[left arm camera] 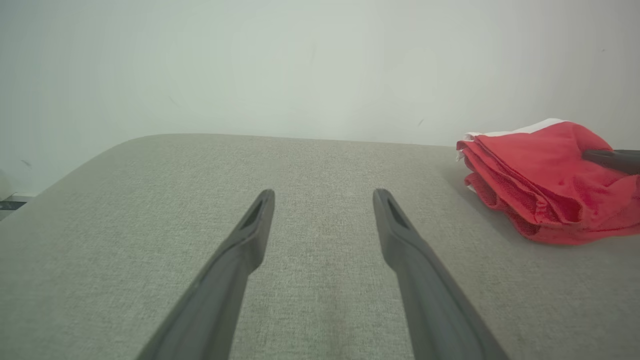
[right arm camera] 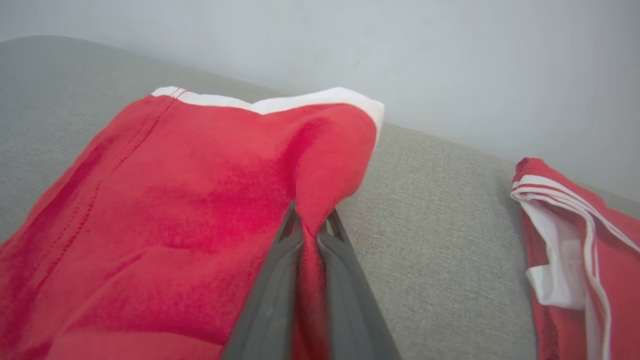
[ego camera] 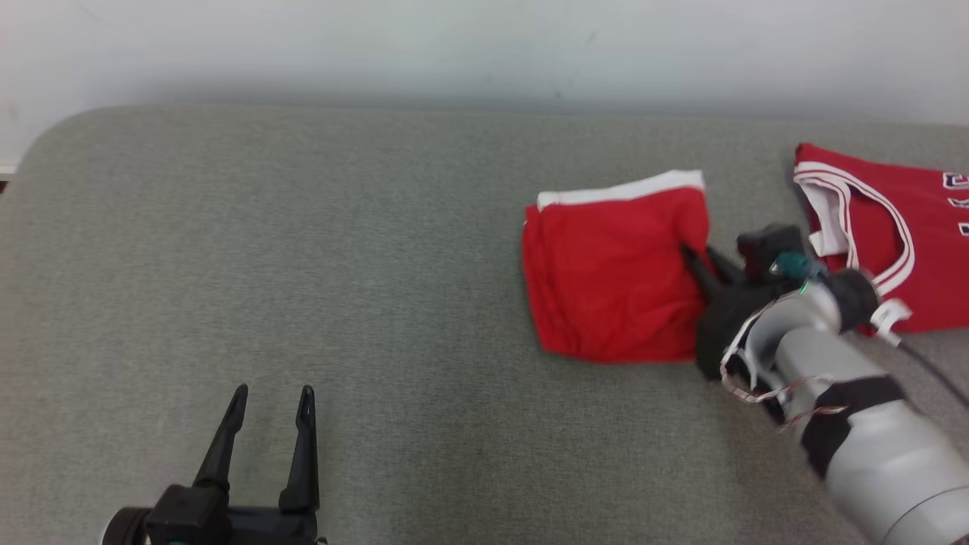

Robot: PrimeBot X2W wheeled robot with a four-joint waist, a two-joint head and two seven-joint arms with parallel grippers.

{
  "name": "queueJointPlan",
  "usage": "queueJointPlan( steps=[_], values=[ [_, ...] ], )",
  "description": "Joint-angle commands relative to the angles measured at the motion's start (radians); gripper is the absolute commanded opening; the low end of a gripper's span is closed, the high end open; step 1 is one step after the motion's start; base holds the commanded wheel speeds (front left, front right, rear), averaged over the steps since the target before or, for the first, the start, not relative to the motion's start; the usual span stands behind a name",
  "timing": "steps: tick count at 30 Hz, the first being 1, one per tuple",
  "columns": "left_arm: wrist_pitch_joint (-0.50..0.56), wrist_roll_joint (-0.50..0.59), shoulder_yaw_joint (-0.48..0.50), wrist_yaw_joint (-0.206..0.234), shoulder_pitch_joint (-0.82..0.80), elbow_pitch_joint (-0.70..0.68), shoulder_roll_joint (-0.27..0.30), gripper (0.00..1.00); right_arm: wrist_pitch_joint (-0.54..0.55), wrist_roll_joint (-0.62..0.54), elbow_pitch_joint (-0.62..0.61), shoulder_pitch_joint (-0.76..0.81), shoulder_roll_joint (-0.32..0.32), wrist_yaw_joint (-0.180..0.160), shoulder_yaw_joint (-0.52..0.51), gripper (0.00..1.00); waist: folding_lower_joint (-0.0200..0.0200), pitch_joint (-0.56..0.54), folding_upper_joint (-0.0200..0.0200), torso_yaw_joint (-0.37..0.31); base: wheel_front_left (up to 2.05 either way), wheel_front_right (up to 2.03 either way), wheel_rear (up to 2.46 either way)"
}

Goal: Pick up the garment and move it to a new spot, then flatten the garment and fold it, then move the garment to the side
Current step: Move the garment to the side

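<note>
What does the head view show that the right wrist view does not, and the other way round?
Head view adds: the left gripper, jaws open over the grey surface, and the right arm's pale forearm. Right wrist view adds: the fold of cloth pinched where the right gripper is shut on the red garment. Both: that garment, the red jersey lying apart from it, and the grey surface.
</note>
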Motion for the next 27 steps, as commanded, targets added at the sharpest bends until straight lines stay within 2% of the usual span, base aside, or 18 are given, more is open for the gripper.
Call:
queueJointPlan(
  steps=[1,4,5,10,11,15,21,27],
  values=[
    [-0.003,-0.005,0.001,-0.004,-0.027,-0.006,0.000,1.00,0.019,0.003,-0.017,-0.039,-0.038,0.001,0.029,0.00,0.0001,0.056,-0.0001,-0.053,0.00,0.00,0.00],
    [-0.003,0.002,-0.002,-0.006,-0.048,-0.015,0.000,1.00,0.063,0.017,-0.045,-0.087,-0.098,0.001,0.089,0.00,0.0001,0.081,-0.0001,-0.069,0.00,0.00,0.00],
    [-0.003,0.010,-0.003,-0.007,-0.060,-0.023,0.000,1.00,0.093,0.029,-0.072,-0.121,-0.143,0.001,0.132,0.00,0.0001,0.099,-0.0001,-0.077,0.00,0.00,0.00],
    [-0.003,0.026,-0.003,-0.006,-0.082,-0.035,0.000,1.00,0.165,0.064,-0.144,-0.196,-0.261,0.001,0.247,0.00,0.0001,0.135,-0.0001,-0.091,0.00,0.00,0.00],
    [-0.003,0.032,-0.002,-0.005,-0.091,-0.046,0.000,1.00,0.189,0.086,-0.169,-0.231,-0.306,0.001,0.283,0.00,0.0001,0.148,-0.0001,-0.096,0.00,0.00,0.00],
    [-0.003,0.039,-0.006,-0.006,-0.103,-0.062,0.001,1.00,0.234,0.120,-0.221,-0.297,-0.396,0.001,0.358,0.00,0.0001,0.175,-0.0001,-0.103,0.00,0.00,0.00],
    [-0.003,0.044,-0.004,-0.006,-0.123,-0.092,0.015,1.00,0.280,0.174,-0.280,-0.383,-0.511,0.001,0.456,0.00,0.0001,0.219,-0.0001,-0.119,0.00,0.00,0.00],
    [-0.003,0.048,0.006,-0.006,-0.134,-0.118,0.032,1.00,0.304,0.202,-0.305,-0.438,-0.578,0.001,0.521,0.00,0.0001,0.252,-0.0001,-0.145,0.00,0.00,0.00]
  ],
)
